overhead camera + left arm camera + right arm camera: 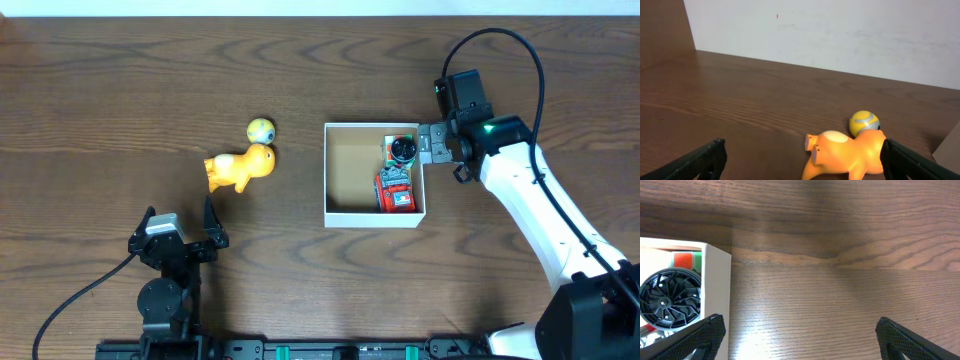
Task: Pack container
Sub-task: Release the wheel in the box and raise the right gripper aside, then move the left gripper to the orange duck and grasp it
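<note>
- The container stood on the wooden table, right of centre in the overhead view, upright and open-topped, with white walls and a brown floor.
- Contents were confined to the right-hand side of the container: a black finned disc towards the far corner and a red toy nearer the front. The left part of the floor was bare cardboard.
- The right gripper sat just outside the right wall of the container, near the far right corner, fingers pointed mostly down at the table beside the box.
- Its jaws were spread wide and held nothing. In the right wrist view, the white wall and the black disc appeared by the left finger, and bare table lay between the fingers (whether a finger touched the wall could not be determined).
- The left gripper was near the front of the table, well apart from the container and to its left.
- Its jaws were likewise wide apart and empty.
- An orange toy animal lay on its side ahead of the left gripper, outside the container and to its left.
- A yellow ball rested just beyond the orange toy, close beside it; contact could not be confirmed.
</note>
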